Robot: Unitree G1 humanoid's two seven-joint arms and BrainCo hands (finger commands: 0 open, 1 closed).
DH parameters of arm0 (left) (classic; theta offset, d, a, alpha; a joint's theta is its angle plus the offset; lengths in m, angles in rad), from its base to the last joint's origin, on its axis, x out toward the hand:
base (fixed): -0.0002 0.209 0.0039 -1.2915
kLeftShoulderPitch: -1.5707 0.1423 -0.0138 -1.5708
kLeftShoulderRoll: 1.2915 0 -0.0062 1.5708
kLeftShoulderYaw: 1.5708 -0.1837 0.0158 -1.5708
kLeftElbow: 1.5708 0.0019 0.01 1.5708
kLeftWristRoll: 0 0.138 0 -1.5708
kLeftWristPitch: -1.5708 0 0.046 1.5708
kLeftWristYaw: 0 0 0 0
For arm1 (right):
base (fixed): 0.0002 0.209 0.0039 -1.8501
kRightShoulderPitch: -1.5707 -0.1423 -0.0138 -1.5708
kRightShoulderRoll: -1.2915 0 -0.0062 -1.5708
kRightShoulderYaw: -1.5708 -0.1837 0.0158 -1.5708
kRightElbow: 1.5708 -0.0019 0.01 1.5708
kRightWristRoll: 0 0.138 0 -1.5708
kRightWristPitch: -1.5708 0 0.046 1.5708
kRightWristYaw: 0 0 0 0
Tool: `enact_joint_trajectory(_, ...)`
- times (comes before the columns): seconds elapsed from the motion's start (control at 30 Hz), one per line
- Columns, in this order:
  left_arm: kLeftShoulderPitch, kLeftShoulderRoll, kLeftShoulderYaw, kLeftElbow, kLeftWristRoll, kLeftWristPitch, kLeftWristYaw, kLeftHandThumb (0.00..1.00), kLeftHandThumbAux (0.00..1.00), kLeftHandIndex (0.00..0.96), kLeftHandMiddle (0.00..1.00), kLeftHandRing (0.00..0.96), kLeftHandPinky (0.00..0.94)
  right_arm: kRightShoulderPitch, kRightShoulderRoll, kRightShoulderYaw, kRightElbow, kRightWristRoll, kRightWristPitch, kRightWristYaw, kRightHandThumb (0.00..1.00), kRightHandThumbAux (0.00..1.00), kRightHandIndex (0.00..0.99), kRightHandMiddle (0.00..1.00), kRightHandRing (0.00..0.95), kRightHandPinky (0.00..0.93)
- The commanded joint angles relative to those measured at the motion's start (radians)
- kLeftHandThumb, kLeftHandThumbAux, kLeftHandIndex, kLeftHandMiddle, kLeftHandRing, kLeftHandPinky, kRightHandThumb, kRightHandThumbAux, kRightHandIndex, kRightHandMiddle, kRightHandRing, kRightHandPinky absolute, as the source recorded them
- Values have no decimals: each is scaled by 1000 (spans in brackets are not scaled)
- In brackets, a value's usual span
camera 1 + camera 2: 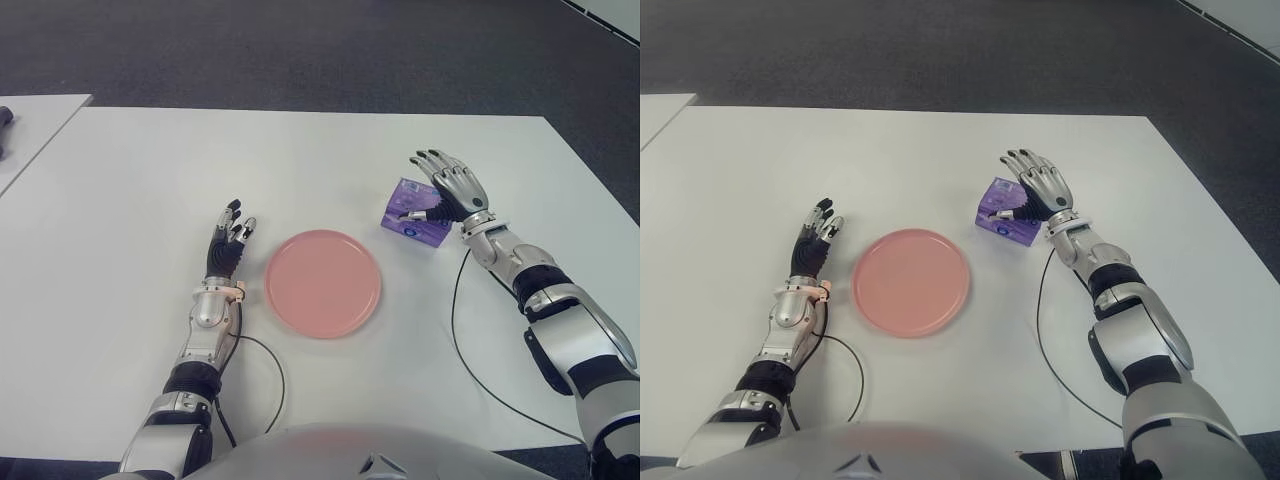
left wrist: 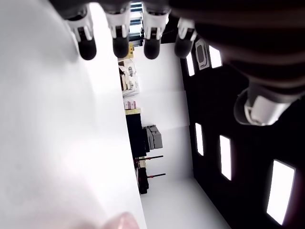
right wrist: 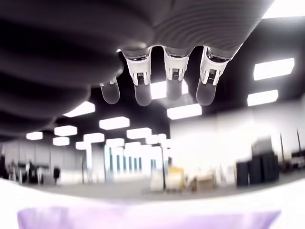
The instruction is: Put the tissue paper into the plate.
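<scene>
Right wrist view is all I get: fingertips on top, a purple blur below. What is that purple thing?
Observer: A purple tissue pack, lying on the white table.
Operator: Is the robot holding it?
Observer: No. The right robot hand is at the pack with its fingers spread, not closed round it.
Operator: Where should the pack go?
Observer: Into the pink plate, which is on the pack's left and holds nothing. The left robot hand shows on the plate's other side, open.
</scene>
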Motion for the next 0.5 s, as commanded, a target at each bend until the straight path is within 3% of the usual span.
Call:
enact_joint_trajectory(0.03, 25, 2, -10, 44, 0, 8, -19, 0, 432, 0, 0, 0, 0, 5, -7, 29, -3, -14, -6, 50, 217, 407, 0, 0, 0, 0)
enact_joint_trajectory(0.5, 21, 0, -4, 51, -6, 8, -24, 0, 431, 0, 0, 0, 0, 10, 7, 61, 35, -16, 14, 101, 107, 417, 0, 0, 0, 0)
